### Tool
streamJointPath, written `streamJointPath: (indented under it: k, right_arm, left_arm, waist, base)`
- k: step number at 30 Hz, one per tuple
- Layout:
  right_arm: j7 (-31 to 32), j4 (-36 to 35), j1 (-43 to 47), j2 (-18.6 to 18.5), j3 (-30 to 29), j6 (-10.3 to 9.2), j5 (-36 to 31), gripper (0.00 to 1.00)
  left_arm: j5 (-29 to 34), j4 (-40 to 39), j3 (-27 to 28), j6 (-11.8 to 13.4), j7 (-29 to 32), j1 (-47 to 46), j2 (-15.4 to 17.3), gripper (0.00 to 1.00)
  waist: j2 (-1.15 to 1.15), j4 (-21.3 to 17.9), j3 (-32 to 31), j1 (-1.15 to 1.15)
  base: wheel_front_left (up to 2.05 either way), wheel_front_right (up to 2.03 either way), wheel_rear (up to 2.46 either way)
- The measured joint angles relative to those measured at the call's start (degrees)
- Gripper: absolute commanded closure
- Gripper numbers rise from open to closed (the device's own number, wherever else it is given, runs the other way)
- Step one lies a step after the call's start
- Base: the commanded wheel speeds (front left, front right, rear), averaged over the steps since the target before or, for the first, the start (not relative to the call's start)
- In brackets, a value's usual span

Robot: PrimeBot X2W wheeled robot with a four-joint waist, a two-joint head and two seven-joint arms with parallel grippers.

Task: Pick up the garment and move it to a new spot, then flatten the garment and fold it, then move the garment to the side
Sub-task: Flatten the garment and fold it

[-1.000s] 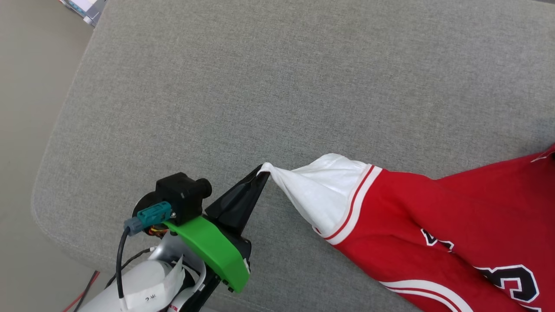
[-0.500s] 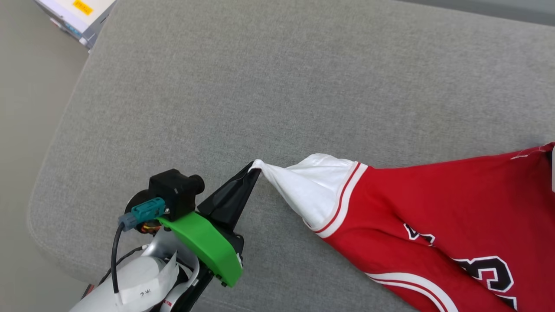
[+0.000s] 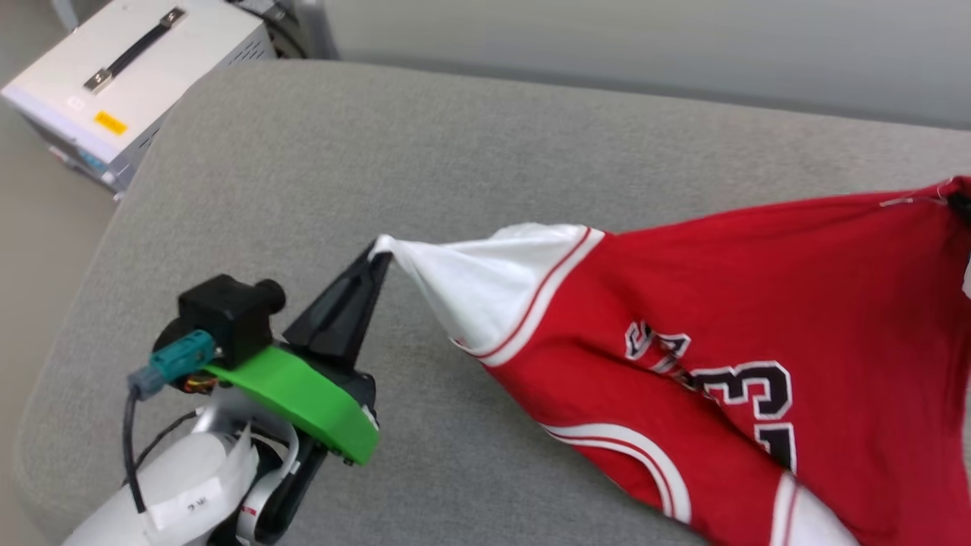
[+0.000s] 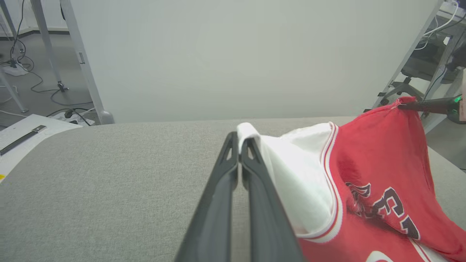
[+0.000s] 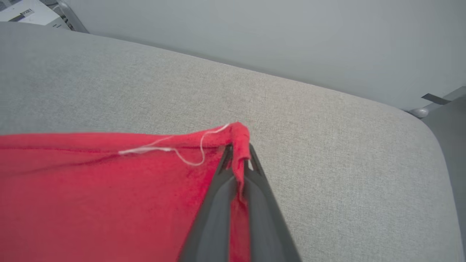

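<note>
The garment point(image 3: 721, 303) is a red T-shirt with white sleeves, striped trim and black-and-white lettering, stretched above the grey cushion point(image 3: 531, 129). My left gripper point(image 3: 381, 256) is shut on the tip of its white sleeve point(image 3: 485, 280). In the left wrist view the closed left gripper point(image 4: 238, 140) pinches that sleeve point(image 4: 298, 171), and the garment point(image 4: 378, 160) hangs to the right. In the right wrist view my right gripper point(image 5: 238, 151) is shut on a red corner of the garment point(image 5: 109, 189), a loose white thread point(image 5: 174, 151) trailing beside it. The right gripper's dark tip point(image 4: 418, 105) holds the far corner.
A white metal case point(image 3: 129, 72) with a dark handle stands off the cushion's far left corner. The cushion's rounded edges run along the left and back. Metal stand legs and cables point(image 4: 54, 91) sit on the floor beyond.
The head camera has tilted up, bringing the case and back wall into view. The garment has risen off the cushion and spread wider, its lettering more exposed. The left gripper kept its hold on the sleeve.
</note>
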Motion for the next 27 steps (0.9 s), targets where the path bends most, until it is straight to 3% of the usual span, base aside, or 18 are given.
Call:
streamJointPath:
  k: [7, 15, 20, 27]
  right_arm:
    - [-1.1, -9.81, -0.02, -1.35, -0.09, 0.0, 0.9, 1.0]
    - [-2.02, -19.71, -0.48, -0.22, -1.58, 0.0, 1.13, 1.0]
    - [-3.6, -23.73, -2.79, 1.3, -1.77, 0.0, 0.3, 1.0]
    - [-4.14, -26.75, -5.92, 2.69, -1.78, 0.0, -0.12, 1.0]
  left_arm:
    - [-1.8, -0.9, 4.95, 2.29, -2.01, -0.15, 1.07, 1.0]
    - [-2.01, -4.6, 13.33, 5.23, -6.44, -4.43, 1.63, 1.0]
    - [-1.41, -6.21, 17.66, 6.95, -8.17, -8.25, 2.37, 1.0]
    - [1.22, -6.9, 21.62, 7.49, -9.22, -15.34, 4.3, 1.0]
  waist:
    - [0.0, -4.54, -3.75, 0.0]
    - [0.0, -9.93, -6.59, 0.0]
    - [0.0, -12.85, -7.09, 0.0]
    - [0.0, -15.39, -4.89, 0.0]
  base:
    - [0.0, 0.0, 0.0]
    - [0.0, 0.0, 0.0]
    - [0.0, 0.0, 0.0]
    - [0.0, 0.0, 0.0]
